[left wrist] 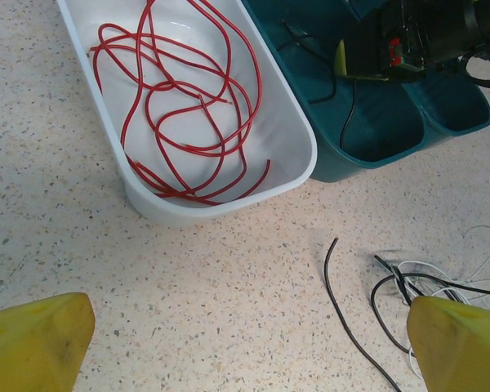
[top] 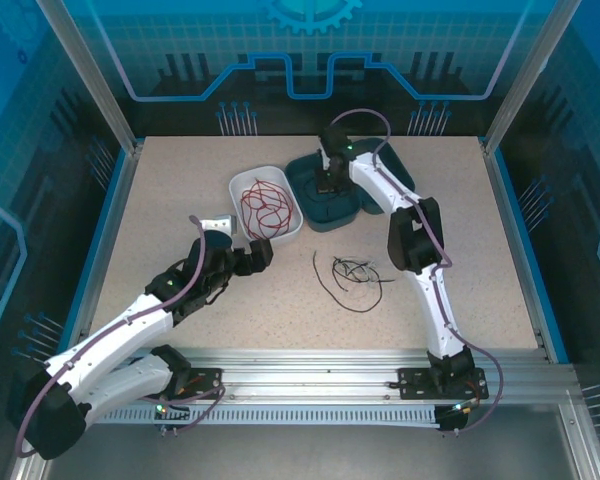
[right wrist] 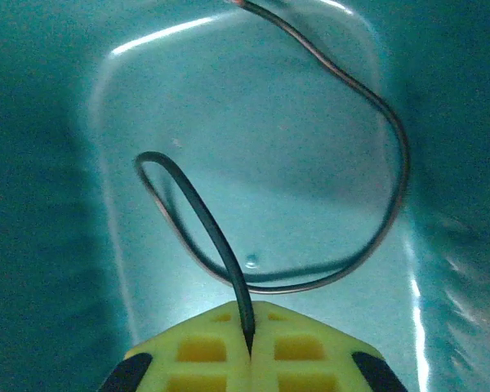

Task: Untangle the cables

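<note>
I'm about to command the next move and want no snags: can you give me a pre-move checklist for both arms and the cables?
1. The right fingers are shut on the black cable: ok.
2. The held cable's loop lies inside the teal bin: ok.
3. The red cable is wholly inside the white bin: ok.
4. The left fingers are open and hold nothing: ok.
5. The table tangle of black and white cables is separated: not ok, they cross.
6. The held cable's far end is free of snags: cannot tell.
</note>
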Controlling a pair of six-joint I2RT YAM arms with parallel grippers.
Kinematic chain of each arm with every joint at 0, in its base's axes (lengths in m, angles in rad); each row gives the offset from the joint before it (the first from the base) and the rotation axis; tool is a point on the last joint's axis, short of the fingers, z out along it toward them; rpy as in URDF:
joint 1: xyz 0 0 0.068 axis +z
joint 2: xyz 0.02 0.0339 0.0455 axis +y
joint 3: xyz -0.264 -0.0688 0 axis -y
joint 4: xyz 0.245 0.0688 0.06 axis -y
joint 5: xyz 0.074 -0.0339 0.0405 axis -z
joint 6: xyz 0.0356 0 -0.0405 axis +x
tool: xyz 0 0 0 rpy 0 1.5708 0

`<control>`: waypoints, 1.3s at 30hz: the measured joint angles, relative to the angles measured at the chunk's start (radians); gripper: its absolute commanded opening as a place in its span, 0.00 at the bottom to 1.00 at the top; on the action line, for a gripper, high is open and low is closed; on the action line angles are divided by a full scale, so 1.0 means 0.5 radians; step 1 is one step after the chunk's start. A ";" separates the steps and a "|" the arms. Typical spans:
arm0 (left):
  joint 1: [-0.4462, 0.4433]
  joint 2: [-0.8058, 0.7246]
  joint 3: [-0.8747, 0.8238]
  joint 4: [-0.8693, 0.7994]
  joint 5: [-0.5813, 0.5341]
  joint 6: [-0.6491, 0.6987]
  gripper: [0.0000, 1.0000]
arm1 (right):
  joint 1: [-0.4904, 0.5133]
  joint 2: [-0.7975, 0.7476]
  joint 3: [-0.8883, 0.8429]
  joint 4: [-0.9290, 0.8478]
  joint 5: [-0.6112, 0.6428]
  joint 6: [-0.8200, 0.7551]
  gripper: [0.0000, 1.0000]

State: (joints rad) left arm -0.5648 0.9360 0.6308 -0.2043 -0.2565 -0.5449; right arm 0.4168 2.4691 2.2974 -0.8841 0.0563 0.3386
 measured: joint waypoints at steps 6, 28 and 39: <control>0.000 0.000 0.000 0.000 0.024 0.000 0.99 | 0.001 0.121 0.014 -0.036 0.066 0.020 0.00; 0.000 -0.001 0.000 0.001 0.069 0.002 0.99 | 0.091 0.188 0.204 -0.196 0.306 -0.165 0.42; 0.000 -0.018 0.000 0.013 0.137 0.002 0.99 | 0.172 -0.557 -0.160 -0.182 0.411 -0.167 0.46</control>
State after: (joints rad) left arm -0.5648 0.9272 0.6308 -0.1978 -0.1883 -0.5442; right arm 0.5030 2.1906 2.2173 -0.9752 0.2619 0.2550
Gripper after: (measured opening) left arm 0.992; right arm 0.459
